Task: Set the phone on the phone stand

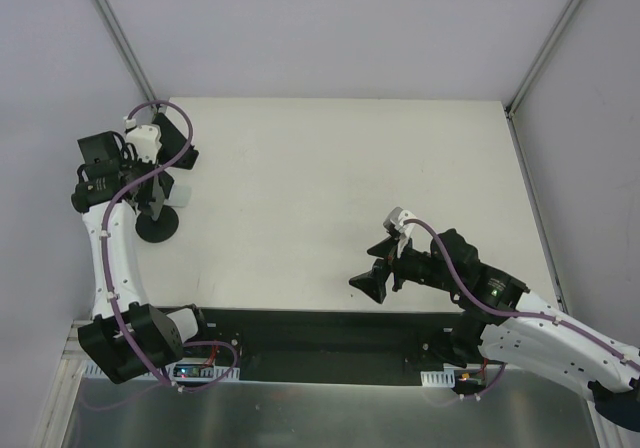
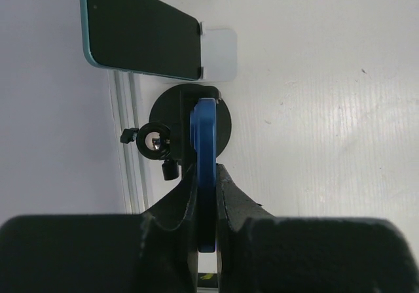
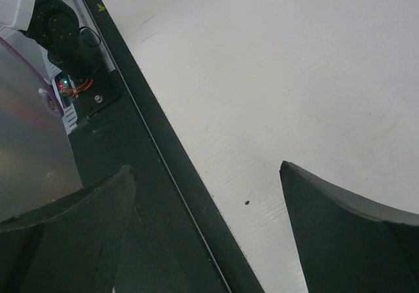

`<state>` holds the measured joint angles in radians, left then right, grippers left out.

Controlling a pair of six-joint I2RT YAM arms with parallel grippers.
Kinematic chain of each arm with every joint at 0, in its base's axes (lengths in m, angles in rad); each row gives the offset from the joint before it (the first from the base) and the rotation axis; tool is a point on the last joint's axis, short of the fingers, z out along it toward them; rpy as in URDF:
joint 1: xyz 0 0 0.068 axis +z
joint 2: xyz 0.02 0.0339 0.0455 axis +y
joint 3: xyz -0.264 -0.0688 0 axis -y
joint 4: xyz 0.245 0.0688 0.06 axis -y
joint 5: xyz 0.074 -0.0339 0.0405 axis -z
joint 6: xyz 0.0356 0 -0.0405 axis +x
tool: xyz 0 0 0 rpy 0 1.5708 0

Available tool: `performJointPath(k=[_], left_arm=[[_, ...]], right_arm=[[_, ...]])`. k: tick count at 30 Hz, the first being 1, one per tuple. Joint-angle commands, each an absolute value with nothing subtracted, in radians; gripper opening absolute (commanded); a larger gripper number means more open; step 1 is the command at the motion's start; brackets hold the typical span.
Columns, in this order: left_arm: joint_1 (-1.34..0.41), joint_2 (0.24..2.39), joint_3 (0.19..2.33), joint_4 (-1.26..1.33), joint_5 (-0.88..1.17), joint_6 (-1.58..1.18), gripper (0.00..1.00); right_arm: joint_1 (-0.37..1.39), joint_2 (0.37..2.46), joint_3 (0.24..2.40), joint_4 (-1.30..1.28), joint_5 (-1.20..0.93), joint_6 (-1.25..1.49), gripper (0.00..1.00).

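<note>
My left gripper (image 2: 206, 175) is shut on a thin blue phone (image 2: 205, 129), seen edge-on and upright between the fingers. It holds the phone right over the black phone stand (image 2: 171, 106), which has a round base and small side knobs. I cannot tell whether the phone touches the stand. In the top view the left gripper (image 1: 155, 193) is at the table's far left above the stand's base (image 1: 158, 228). My right gripper (image 1: 385, 268) is open and empty near the table's front edge; the right wrist view shows the gripper (image 3: 209, 221) with wide-apart jaws.
A second phone (image 2: 141, 34) with a teal rim and dark screen lies past the stand, against a white block (image 2: 219, 54). The side wall and a rail (image 2: 124, 142) run close along the left. The table's black front strip (image 3: 150, 195) lies under the right gripper.
</note>
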<state>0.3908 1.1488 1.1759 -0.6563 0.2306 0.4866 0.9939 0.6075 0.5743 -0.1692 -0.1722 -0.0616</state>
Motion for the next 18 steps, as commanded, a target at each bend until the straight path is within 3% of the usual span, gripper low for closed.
performJointPath(k=[1,18], left_arm=[[0.405,1.132,1.241,-0.733,0.247,0.517,0.00],[0.425,1.167,1.313,-0.756,0.271,0.497,0.00]], right_arm=[[1.000,0.603,0.578,-0.132,-0.170,-0.075,0.93],[1.009,0.591,0.577,-0.132,-0.160,-0.081,0.93]])
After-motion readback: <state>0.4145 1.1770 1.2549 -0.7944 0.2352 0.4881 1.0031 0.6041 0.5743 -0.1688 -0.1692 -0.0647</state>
